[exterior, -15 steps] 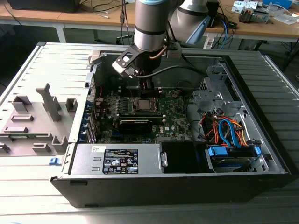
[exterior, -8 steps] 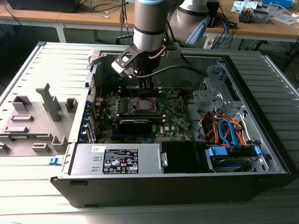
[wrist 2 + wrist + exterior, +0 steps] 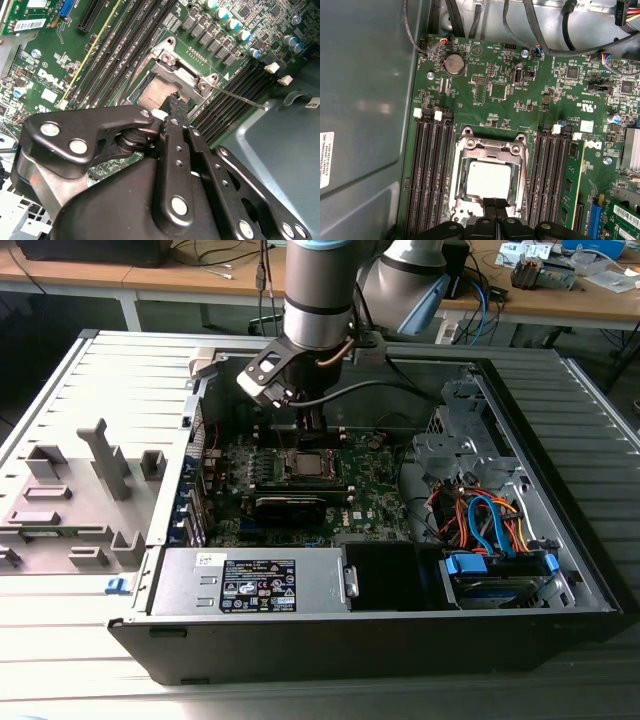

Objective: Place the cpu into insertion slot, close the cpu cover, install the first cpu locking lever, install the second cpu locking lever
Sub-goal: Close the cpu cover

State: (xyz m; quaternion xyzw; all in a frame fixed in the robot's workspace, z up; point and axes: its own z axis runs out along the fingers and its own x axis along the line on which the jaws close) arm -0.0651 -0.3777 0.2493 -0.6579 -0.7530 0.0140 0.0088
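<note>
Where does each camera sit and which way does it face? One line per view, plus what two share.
Exterior view: off the arm, above the open computer case, looking down into it; the arm and gripper show.
First wrist view: on the wrist, looking down at the motherboard and cpu cover; the gripper's fingertips show.
Second wrist view: on the wrist, looking obliquely along the gripper's linkage at the cpu cover.
Shared: both wrist views show the cpu at the gripper's shut tips.

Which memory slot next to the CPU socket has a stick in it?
The outermost slot of the bank nearest the blue connector: it holds a green memory module, while the other slots are bare black.
</note>
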